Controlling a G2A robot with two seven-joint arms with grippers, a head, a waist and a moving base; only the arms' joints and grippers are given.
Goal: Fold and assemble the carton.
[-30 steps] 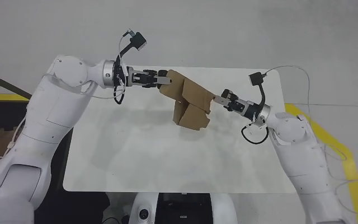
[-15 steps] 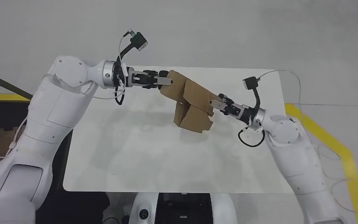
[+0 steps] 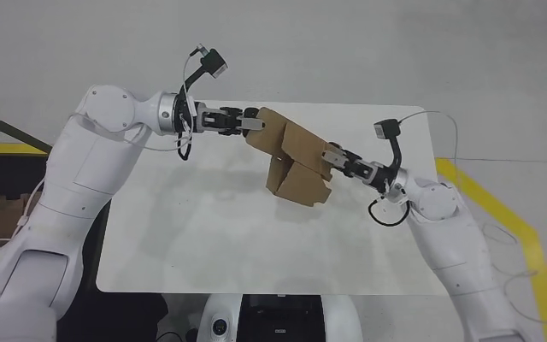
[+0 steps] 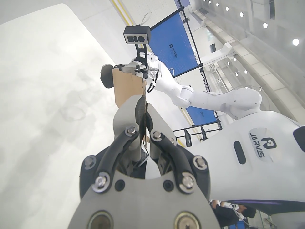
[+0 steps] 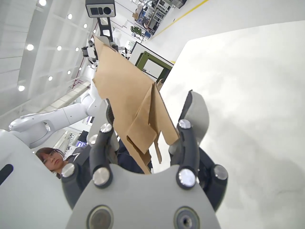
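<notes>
The left pincer is clamped on one end of the carton; the right pincer straddles the opposite end. The latter stands spread apart.

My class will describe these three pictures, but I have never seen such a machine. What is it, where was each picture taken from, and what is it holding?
It is a two-armed robot working at a white table. The wide picture looks down from a camera above its arms; the other two come from a camera on each wrist, looking along that arm's hand. The left hand is shut on one edge of a brown, partly folded carton. The right hand is open, with the carton's opposite end between its fingers.
</notes>
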